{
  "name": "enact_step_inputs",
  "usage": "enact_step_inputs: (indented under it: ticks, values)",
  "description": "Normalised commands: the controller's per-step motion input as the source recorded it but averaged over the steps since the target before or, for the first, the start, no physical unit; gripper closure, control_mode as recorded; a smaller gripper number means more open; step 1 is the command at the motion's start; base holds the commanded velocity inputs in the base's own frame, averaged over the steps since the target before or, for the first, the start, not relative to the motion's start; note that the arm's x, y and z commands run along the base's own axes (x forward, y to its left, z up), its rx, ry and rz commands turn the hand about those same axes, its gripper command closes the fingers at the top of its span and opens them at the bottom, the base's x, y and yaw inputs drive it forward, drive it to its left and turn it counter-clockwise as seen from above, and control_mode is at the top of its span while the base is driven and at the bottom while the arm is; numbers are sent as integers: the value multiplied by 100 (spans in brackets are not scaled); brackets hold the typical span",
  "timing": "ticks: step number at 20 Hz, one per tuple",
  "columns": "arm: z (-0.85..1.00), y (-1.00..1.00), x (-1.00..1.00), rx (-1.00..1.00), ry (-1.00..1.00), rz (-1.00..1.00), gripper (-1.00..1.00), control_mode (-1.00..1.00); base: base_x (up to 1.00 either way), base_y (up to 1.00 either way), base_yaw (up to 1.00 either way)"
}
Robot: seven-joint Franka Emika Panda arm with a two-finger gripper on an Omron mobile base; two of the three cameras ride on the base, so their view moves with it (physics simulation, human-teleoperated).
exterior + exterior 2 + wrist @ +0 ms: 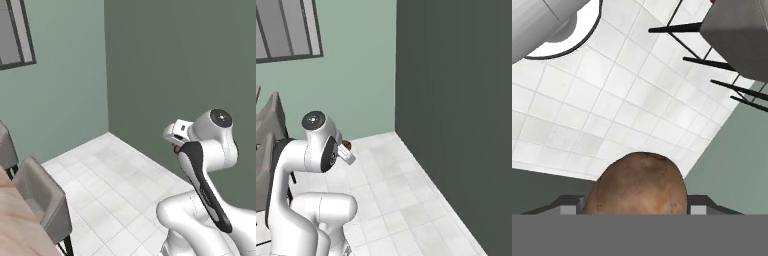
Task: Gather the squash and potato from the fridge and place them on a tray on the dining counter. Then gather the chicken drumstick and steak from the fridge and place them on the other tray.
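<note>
The potato [637, 182], a brown lump with mottled tan skin, sits between my fingertips at the bottom of the hand view, and my gripper [637, 207] is shut on it. From the left base camera the gripper [176, 144] hangs in the air above the floor, folded close to the arm, with a sliver of the potato [176, 148] showing under the hand. The right base view shows the same brown sliver of potato [347, 145] beside the hand. A corner of the dining counter [10, 225], beige-tan on top, shows at the lower left.
Grey stools [42, 197] with black legs stand along the counter, and one stool [739, 30] appears at the hand view's upper right. White tiled floor [115, 180] lies ahead. A dark green wall [456, 100] closes the right side; a window [286, 27] is set in the pale green wall.
</note>
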Motion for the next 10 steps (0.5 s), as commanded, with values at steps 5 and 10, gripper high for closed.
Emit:
enact_step_inputs:
  ticks: [5,10]
  values:
    - [0,0,0,0,0,0,100,100,69,-8,38]
    - [0,0,0,0,0,0,100,100,60,-13,40]
